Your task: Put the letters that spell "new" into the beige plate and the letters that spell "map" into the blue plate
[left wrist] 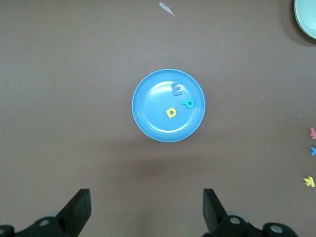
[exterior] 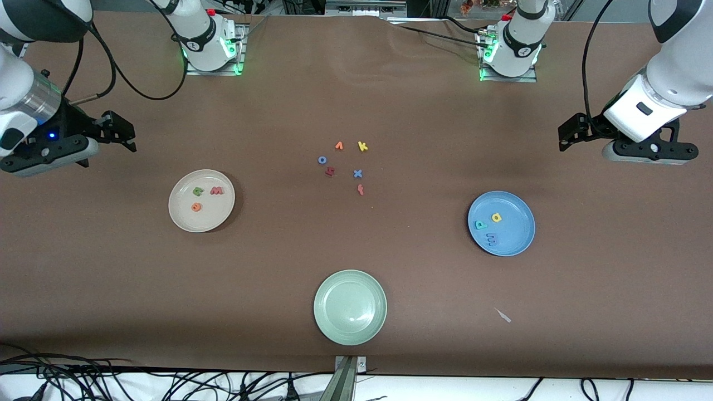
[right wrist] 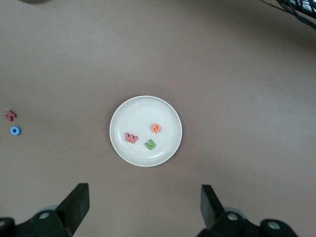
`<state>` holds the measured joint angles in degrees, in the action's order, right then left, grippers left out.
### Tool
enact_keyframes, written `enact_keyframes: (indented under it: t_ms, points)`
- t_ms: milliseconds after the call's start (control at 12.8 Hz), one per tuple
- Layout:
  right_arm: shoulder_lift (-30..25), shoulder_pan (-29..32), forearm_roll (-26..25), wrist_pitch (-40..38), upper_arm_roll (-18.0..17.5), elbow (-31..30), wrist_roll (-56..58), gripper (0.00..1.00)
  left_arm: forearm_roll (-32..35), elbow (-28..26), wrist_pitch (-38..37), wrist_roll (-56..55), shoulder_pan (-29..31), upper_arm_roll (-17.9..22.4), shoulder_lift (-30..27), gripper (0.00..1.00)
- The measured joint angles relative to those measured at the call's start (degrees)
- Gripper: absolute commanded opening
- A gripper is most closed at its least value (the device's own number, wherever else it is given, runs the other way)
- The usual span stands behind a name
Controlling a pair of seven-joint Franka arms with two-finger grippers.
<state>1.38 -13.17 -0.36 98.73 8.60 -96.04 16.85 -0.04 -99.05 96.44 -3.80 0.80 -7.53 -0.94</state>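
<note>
The beige plate (exterior: 211,217) lies toward the right arm's end and holds the green n (exterior: 198,191), the red w (exterior: 216,191) and the orange e (exterior: 195,207). In the blue plate (exterior: 515,214), toward the left arm's end, lie the yellow a (exterior: 496,218), the teal p (exterior: 480,225) and the blue m (exterior: 492,239). My right gripper (exterior: 123,132) hangs open and empty above bare table, with the beige plate (right wrist: 138,116) ahead of it. My left gripper (exterior: 569,135) is likewise open and empty, looking down at the blue plate (left wrist: 153,106).
An empty pale green plate (exterior: 350,306) sits near the front edge. Mid-table lie several loose letters, among them a yellow k (exterior: 362,146), a blue o (exterior: 322,160), a blue x (exterior: 357,174) and a red f (exterior: 360,190). A white scrap (exterior: 503,315) lies nearer the camera than the blue plate.
</note>
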Motion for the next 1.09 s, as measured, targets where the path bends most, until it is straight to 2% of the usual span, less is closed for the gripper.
enact_keyframes:
  t_ms: [234, 546, 1092]
  points:
    - [-0.15, 0.37, 0.0, -0.08, 0.07, 0.17, 0.0, 1.0, 0.0, 0.0, 0.0, 0.0, 0.0, 0.0, 0.0, 1.0]
    - [-0.18, 0.63, -0.01, -0.62, 2.09, 0.85, -0.04, 1.0, 0.0, 0.0, 0.0, 0.0, -0.01, 0.0, 0.01, 1.0]
    - [-0.23, 0.69, -0.01, -1.39, 2.11, 3.0, -0.04, 1.0, 0.0, 0.01, -0.09, 0.0, -0.05, -1.64, 0.01, 1.0]
